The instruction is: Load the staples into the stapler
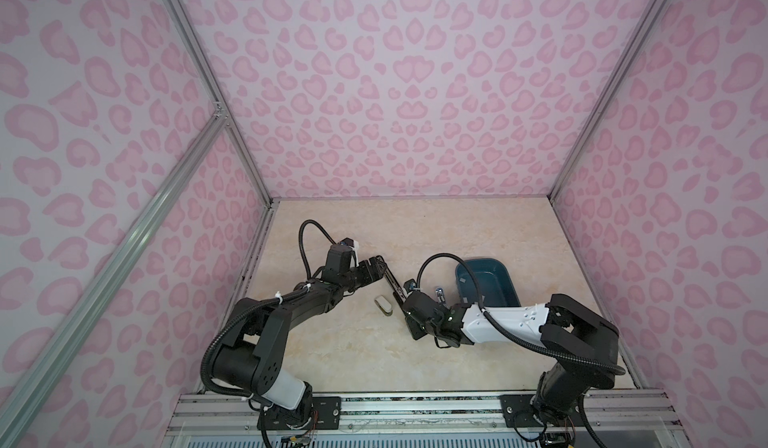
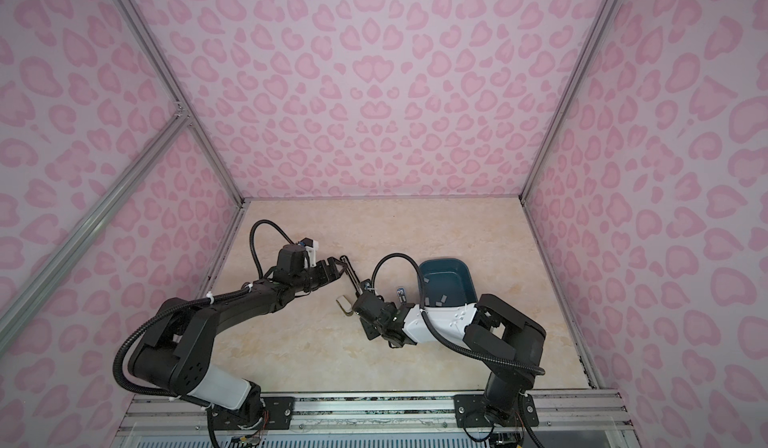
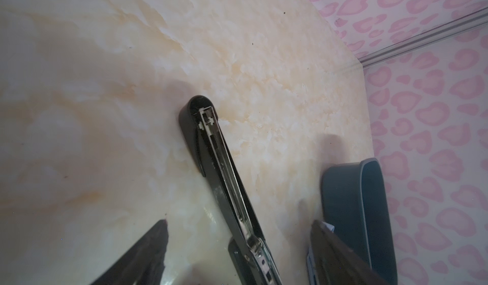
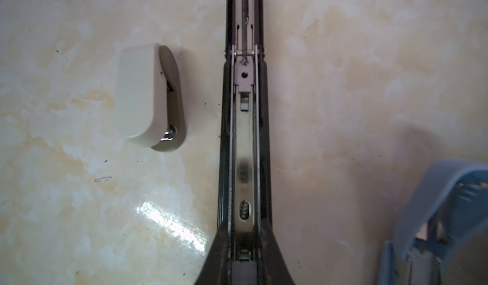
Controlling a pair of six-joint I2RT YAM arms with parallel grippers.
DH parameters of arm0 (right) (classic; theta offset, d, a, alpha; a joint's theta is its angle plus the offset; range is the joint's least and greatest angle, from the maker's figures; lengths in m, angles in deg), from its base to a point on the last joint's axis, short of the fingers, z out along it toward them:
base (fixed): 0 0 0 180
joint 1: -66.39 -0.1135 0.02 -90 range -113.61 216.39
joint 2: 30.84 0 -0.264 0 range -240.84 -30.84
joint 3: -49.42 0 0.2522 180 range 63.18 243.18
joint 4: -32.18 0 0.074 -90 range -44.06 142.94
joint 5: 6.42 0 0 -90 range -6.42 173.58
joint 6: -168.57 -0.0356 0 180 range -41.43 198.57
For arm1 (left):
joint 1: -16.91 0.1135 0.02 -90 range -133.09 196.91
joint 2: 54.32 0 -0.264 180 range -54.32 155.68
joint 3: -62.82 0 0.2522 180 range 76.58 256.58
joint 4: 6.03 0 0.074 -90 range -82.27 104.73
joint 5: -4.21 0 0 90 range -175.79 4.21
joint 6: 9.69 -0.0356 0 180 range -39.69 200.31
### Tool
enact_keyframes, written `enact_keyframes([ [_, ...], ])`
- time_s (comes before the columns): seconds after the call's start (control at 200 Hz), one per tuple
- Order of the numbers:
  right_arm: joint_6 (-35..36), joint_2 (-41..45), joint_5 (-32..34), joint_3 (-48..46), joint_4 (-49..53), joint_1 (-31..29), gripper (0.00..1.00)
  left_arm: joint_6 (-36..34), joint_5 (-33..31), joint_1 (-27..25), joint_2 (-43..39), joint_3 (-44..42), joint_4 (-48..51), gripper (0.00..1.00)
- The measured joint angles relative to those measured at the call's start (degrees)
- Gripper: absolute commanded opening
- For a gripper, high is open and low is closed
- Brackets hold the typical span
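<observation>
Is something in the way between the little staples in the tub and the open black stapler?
Yes. A small blue stapler sits on the table between the teal tub, where the staples lie, and the black stapler. The right arm's wrist hangs over that gap too. The black stapler's open channel looks uncovered.

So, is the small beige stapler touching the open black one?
No, in the right wrist view the beige stapler lies apart from the black stapler, with bare tabletop showing between them.
</observation>
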Motion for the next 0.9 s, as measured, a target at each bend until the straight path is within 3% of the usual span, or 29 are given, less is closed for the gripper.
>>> enact_keyframes([
  [0.52,-1.8,2.3,-5.0,-3.0,-4.0,4.1,0.01,7.8,3.8,-1.2,17.8,10.5,-8.0,0.80],
  [0.9,-2.8,3.2,-6.8,-6.0,-8.9,4.7,0.00,9.8,5.3,-0.8,25.0,18.6,-10.1,0.79],
])
